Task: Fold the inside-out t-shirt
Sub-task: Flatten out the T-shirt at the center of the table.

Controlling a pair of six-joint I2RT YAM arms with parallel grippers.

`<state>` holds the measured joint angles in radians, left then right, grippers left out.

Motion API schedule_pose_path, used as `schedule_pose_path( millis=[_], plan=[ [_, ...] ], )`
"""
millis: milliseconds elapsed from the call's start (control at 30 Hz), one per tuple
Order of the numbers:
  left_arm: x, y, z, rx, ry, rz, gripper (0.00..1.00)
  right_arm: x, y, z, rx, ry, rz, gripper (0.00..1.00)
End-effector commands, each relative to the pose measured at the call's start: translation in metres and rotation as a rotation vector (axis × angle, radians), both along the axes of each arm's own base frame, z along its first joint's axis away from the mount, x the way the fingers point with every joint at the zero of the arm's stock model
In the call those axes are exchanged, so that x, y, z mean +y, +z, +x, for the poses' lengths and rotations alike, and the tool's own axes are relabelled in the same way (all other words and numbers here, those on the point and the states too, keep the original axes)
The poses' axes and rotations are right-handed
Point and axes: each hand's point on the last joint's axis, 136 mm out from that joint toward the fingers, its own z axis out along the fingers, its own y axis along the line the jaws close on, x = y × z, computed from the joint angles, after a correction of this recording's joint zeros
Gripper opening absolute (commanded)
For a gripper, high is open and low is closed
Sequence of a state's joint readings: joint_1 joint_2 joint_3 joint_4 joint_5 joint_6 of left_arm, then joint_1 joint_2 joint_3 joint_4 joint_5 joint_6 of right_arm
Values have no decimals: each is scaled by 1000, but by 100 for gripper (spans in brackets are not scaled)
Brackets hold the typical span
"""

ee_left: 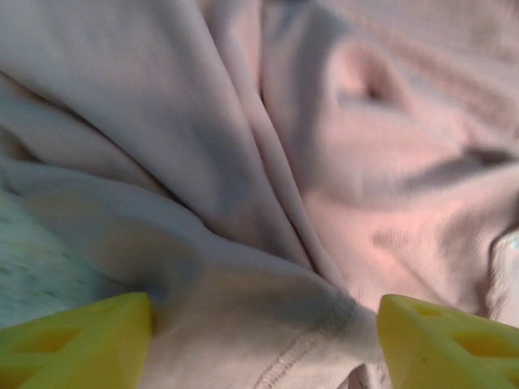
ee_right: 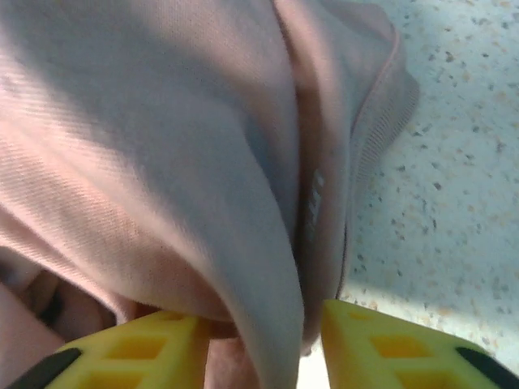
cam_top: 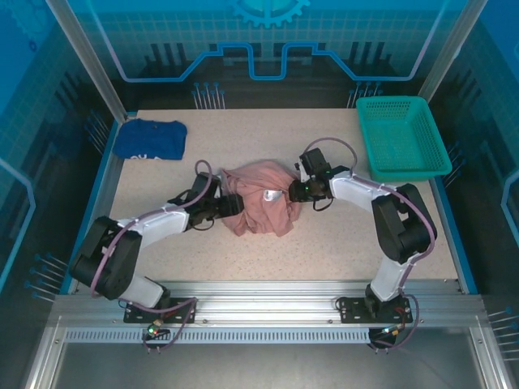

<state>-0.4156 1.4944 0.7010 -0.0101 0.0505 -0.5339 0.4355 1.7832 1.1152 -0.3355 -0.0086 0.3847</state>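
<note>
Holding the left gripper (ee_left: 265,324) spread wide, with a hem fold of the inside-out t-shirt (cam_top: 258,209) lying loose between its yellow fingers (ee_left: 81,344), and closing the right gripper on a bunched fold of the same shirt, with bare table (ee_right: 438,203) just beside it. Sitting crumpled in a heap between the two grippers, touching both. Probably dealing with something light, soft and floppy, likely sagging and slipping when picked up, so better grabbing at a thick seam or hem, not thin loose cloth.
</note>
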Motion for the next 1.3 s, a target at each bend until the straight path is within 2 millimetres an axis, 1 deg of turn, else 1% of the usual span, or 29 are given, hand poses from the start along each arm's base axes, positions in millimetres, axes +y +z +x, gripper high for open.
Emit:
schedule_pose_path(
  millis=[0,33,67,100,133,167,233,267,333,367,400,433,500,567,600,667,700,800,900,967,1033,1133,1200,1233,1267],
  plan=[
    [-10,-17,-2,28,-22,8,61,3,17,22,-72,-23,34,25],
    [-8,-21,1,27,-18,33,54,2,22,23,-85,-23,35,21],
    [-5,-24,5,26,-16,61,45,1,30,24,-106,-22,41,16],
    [-4,-23,9,8,-20,83,36,0,43,26,-138,-19,53,11],
    [-3,-18,13,-12,-20,92,29,-1,57,27,-172,-19,65,8],
    [-4,-9,18,-47,-19,89,20,-2,74,27,-209,-18,76,5],
    [-6,21,24,-135,-21,63,2,-8,116,27,-293,-26,120,2],
    [-5,41,28,-189,-14,49,0,-11,140,26,-341,-31,148,1],
    [0,92,30,-314,10,17,0,-21,193,21,-446,-36,202,1],
    [5,123,29,-387,28,0,0,-27,224,17,-509,-41,229,0],
    [13,158,27,-468,52,-20,0,-33,257,10,-579,-42,251,1],
    [22,191,23,-544,77,-39,0,-39,285,4,-640,-38,258,1],
    [49,260,12,-709,158,-81,0,-59,344,-13,-785,-69,235,1],
    [75,313,-1,-835,237,-106,0,-78,389,-28,-900,-114,222,1],
    [85,336,-8,-892,263,-109,0,-86,407,-36,-953,-132,221,1],
    [97,364,-14,-961,295,-81,0,-94,428,-45,-1009,-149,207,2],
    [103,374,-16,-981,314,-62,0,-98,435,-49,-1023,-155,195,2],
    [112,393,-21,-1006,337,-41,0,-106,446,-58,-1044,-164,156,2],
    [115,405,-30,-1030,338,-33,0,-112,450,-69,-1060,-160,131,2],
    [116,411,-36,-1043,329,-33,0,-112,454,-78,-1074,-140,131,2],
    [115,417,-42,-1057,319,-39,0,-108,455,-86,-1082,-100,137,3],
    [112,425,-52,-1068,293,-73,0,-97,456,-99,-1074,-13,165,3],
    [108,427,-59,-1070,265,-106,0,-95,453,-107,-1059,10,174,3],
    [106,427,-61,-1067,257,-115,0,-95,450,-107,-1049,8,170,3],
    [105,422,-59,-1048,252,-117,0,-97,446,-107,-1036,4,161,4]
  ],
)
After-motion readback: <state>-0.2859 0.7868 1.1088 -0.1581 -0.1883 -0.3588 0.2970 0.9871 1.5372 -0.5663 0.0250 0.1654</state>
